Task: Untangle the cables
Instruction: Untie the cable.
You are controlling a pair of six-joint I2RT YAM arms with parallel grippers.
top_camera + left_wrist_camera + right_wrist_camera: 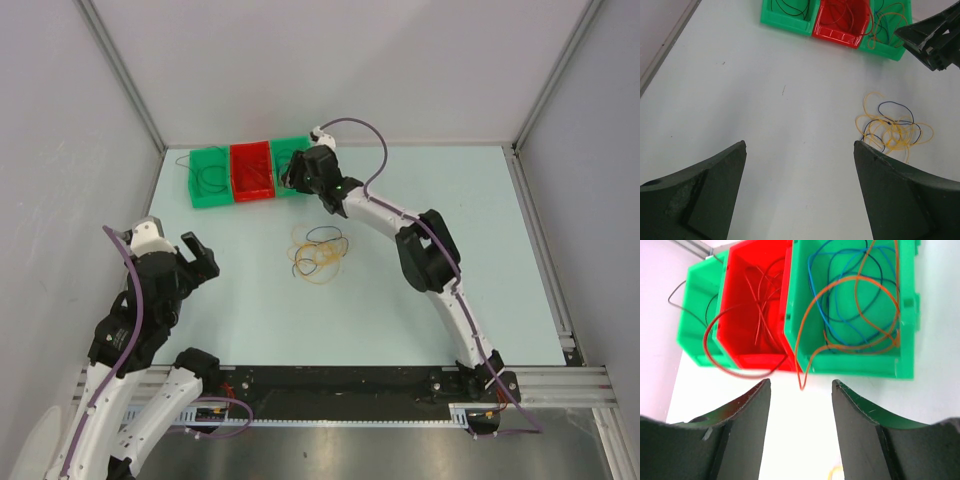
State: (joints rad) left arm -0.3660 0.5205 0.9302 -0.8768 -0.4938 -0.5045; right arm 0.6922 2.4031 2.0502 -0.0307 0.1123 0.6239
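A loose tangle of yellow and dark blue cables [318, 253] [892, 129] lies on the table's middle. More cables sit in three bins at the back. An orange cable [855, 278] and blue cables [840, 305] curl in the right green bin [865, 365]. The orange one hangs over the near wall, its end dangling free between my right gripper's [801, 382] open fingertips. Red cables [760, 300] lie in the red bin [755, 360], one loop spilling over its front. My left gripper [800, 145] hovers wide open over bare table, left of the tangle.
A left green bin [208, 178] holds a black cable [675, 295] that pokes out over its side. The three bins stand in a row against the back wall. Enclosure walls close in the table on the left, back and right.
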